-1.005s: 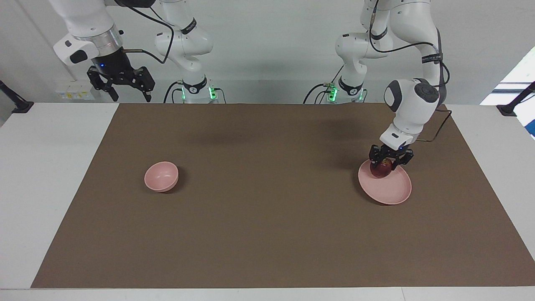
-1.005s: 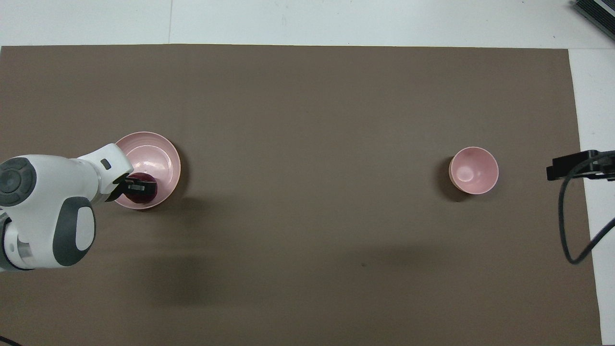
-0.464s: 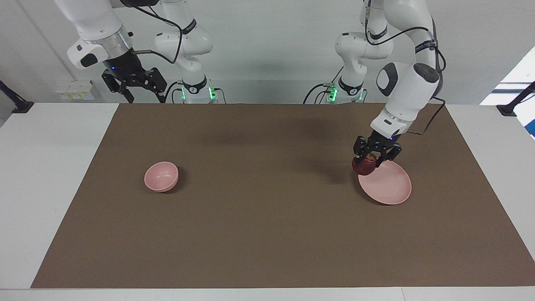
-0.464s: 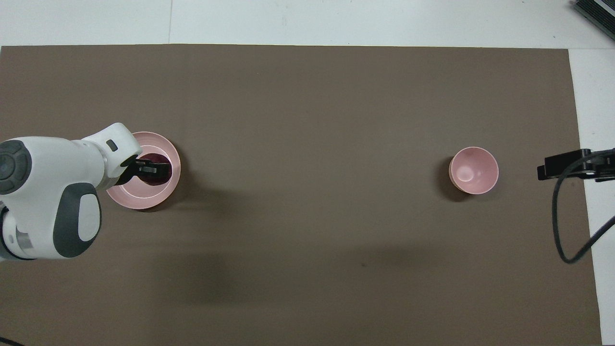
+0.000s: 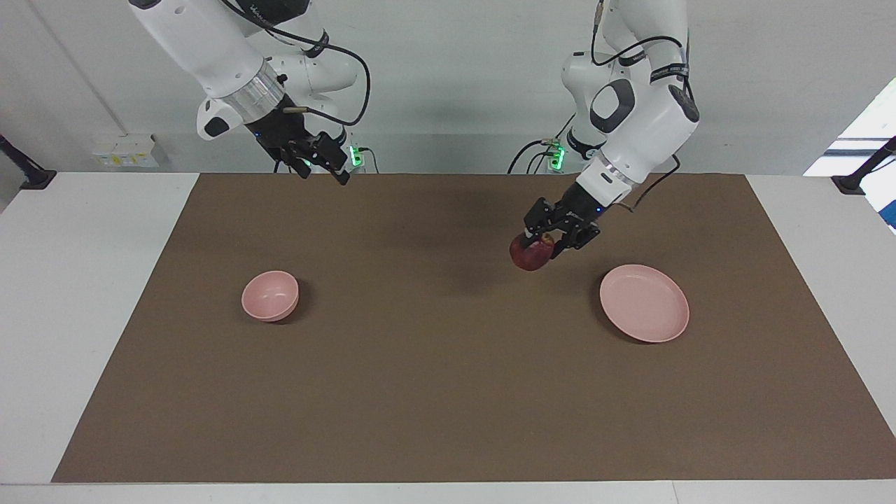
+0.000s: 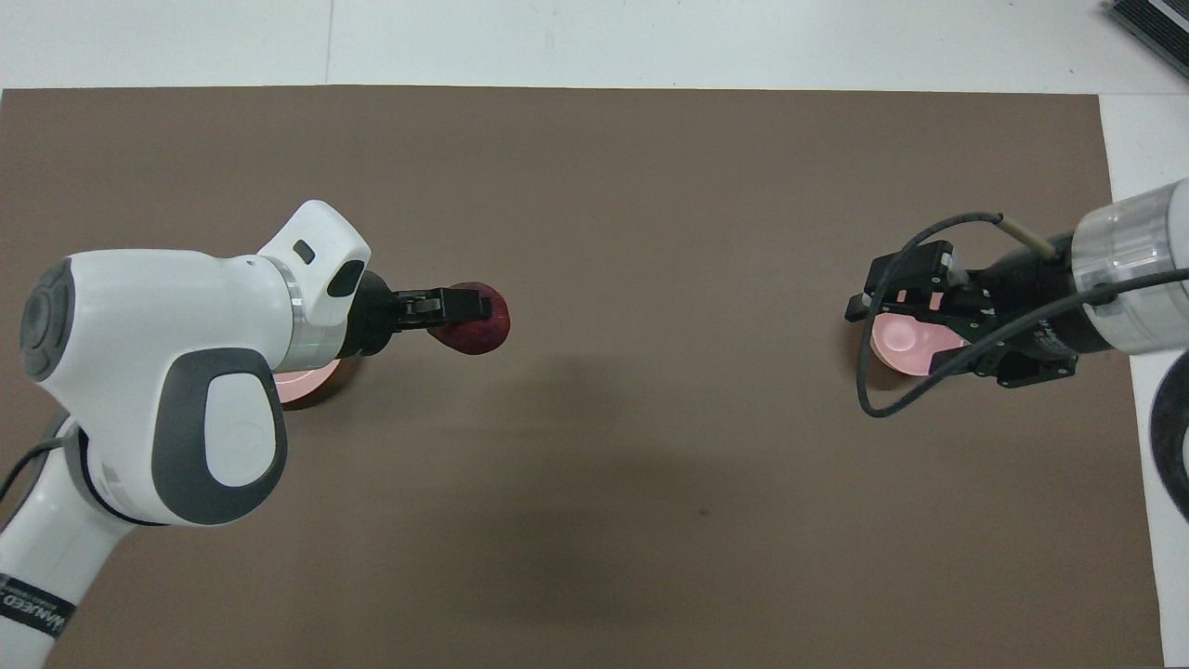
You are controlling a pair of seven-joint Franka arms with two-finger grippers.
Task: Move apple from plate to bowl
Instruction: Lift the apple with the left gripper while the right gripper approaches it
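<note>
Now we carry the apple (image 5: 531, 253) in the air, off the plate (image 5: 645, 303) and over the bare brown mat (image 5: 448, 392), somewhere between plate and bowl (image 5: 270, 295). On the facing view's clock, the apple sits at about ten o'clock from the plate and about three o'clock from the bowl, with a long stretch of mat left to cross.

Our left gripper (image 5: 547, 241) is clamped on the apple's upper part, its fingers pinching from above so the fruit hangs below them. We judge that hold suits a drop into a deep dish: the fruit's underside is free to go down first and the fingers need not enter the bowl. The arm is tilted toward the right arm's end of the table, which points the apple along its way.

The plate lies bare at the left arm's end. The bowl stands upright and holds nothing that we can see, well apart from the plate, at the right arm's end.

Our right gripper (image 5: 320, 160) hangs high with its jaws wide and nothing between them, at about one o'clock from the bowl in the facing view; from overhead it overlaps the bowl. We guess it may be placed to receive the apple, though we cannot tell.
</note>
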